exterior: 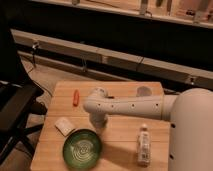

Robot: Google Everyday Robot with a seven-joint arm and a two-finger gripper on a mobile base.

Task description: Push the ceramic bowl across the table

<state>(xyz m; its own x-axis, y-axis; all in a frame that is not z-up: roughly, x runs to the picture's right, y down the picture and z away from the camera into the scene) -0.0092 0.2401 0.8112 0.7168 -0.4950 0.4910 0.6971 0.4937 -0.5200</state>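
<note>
**Ana:** Where is the gripper (98,124), and what is it doing?

**Ben:** It hangs at the end of the white arm (131,105), pointing down at the wooden table (120,140), with the arm's elbow above it. Whether it has anything in its grasp cannot be told from here; nothing appears to be carried. It sits low, close to the tabletop, which suits a push better than a lift.

**Ana:** And the ceramic bowl (82,148)?

**Ben:** Just in front of the gripper and slightly to its side, toward the near edge of the table. It is green with pale rings inside and stands upright. Its far rim lies right by the gripper, though contact cannot be confirmed. That placement looks deliberate: a tool behind the rim can drive the bowl along the surface.

**Ana:** What else lies around the tool?

**Ben:** A small white packet (64,125) is beside it, near the bowl's far side. An orange object (76,96), perhaps a carrot, lies behind the gripper toward the far edge. A clear plastic bottle (144,146) lies on its side, well apart on the other flank. A black office chair (15,114) stands off the table.

**Ana:** Any risk?

**Ben:** Probably the near edge; the bowl has little table left in that direction.
</note>
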